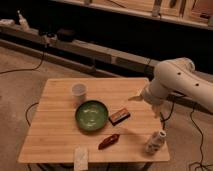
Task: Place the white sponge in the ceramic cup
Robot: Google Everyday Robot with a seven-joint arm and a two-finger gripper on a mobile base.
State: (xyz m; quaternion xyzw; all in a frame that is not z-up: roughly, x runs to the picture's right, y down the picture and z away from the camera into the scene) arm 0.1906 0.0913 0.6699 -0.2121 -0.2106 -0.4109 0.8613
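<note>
I see the white sponge lying at the counter's front edge, well apart from the ceramic cup. My end effector hangs above the counter's right side; it is open.

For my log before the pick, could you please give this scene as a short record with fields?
target: white sponge, lying at the front edge of the table
goal: ceramic cup, upright, behind the green bowl
gripper: gripper, over the table's right side, apart from the sponge
others: brown block, red item, white bottle
</note>
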